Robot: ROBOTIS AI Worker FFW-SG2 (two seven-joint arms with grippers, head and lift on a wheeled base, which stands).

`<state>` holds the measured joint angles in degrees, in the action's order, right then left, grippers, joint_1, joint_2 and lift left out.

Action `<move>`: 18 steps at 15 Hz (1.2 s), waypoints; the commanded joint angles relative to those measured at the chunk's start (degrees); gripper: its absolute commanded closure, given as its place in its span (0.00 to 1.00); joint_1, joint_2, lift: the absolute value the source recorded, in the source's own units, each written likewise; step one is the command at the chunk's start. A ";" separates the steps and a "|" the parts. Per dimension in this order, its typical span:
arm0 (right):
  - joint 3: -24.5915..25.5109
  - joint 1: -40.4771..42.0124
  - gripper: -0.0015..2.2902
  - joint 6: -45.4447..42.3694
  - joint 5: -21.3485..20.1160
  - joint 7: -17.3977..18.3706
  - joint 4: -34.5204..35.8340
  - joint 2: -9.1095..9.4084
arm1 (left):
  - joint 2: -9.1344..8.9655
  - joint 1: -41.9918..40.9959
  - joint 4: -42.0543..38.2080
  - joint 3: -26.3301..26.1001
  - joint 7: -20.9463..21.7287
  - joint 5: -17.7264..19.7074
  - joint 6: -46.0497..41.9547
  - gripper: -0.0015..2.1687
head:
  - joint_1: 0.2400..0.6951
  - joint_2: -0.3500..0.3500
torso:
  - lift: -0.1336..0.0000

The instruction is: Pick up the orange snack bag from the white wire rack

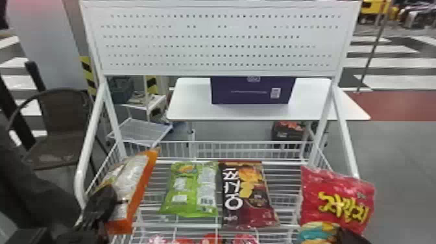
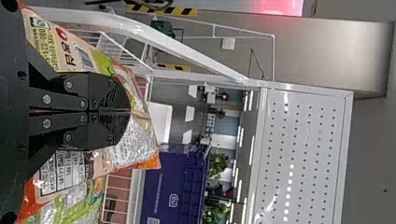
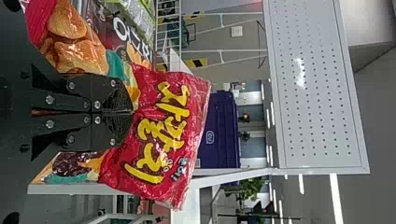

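Across the middle of the head view stands the white wire rack (image 1: 92, 129), with a perforated back panel (image 1: 224, 32) rising over its far side. Beyond it lies a white tabletop (image 1: 194, 110) bearing a purple box (image 1: 253, 92), and a brown chair (image 1: 61, 123) stands off to the far left.

At the right end of the rack is a big red snack bag (image 1: 337, 194), its face towards the robot. The orange snack bag (image 1: 129, 191), the one wanted, is at the left end, tilted and standing well above the level of the shelf wires. Between them lie a green snack bag (image 1: 191, 191) and a dark brown snack bag (image 1: 248, 194), side by side and close together. A few red packets (image 1: 211, 240) show at the near edge, lower down.

The left gripper (image 2: 130, 111) has its fingers pressed together on the orange bag, pinching its wrapper, with printed film bulging out on both sides. The right gripper (image 3: 133, 112) is shut against the red bag but holds nothing.

I judge the grasp made and the lift in hand. To be fair, the head view doesn't settle whether the orange bag's lower edge is touching the wires. Next, the left arm should keep that pinch firm and raise the bag straight up, clear of the side rail, before drawing it away. Slick film could slip or crumple if tugged sideways, or catch on the wire.
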<state>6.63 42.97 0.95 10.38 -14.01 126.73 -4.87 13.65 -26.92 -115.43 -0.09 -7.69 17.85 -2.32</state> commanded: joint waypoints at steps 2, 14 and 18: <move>0.13 -0.25 0.97 0.25 0.08 -0.06 -0.34 0.04 | 0.76 -5.95 -3.49 1.50 0.39 0.08 -1.23 0.95 | 0.57 0.50 | 1.00; 0.13 -0.69 0.97 0.25 0.26 -0.23 -0.96 -0.14 | 1.90 -8.85 -3.05 7.65 3.47 2.45 -3.51 0.95 | 0.57 0.50 | 1.00; 0.13 -0.61 0.97 0.25 0.26 -0.23 -0.87 -0.14 | 1.82 -8.67 -3.05 6.95 3.47 2.45 -3.51 0.95 | 0.57 0.50 | 1.00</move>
<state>6.76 42.33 1.20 10.64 -14.22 125.79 -5.01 15.47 -35.62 -118.48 7.05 -4.22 20.30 -5.84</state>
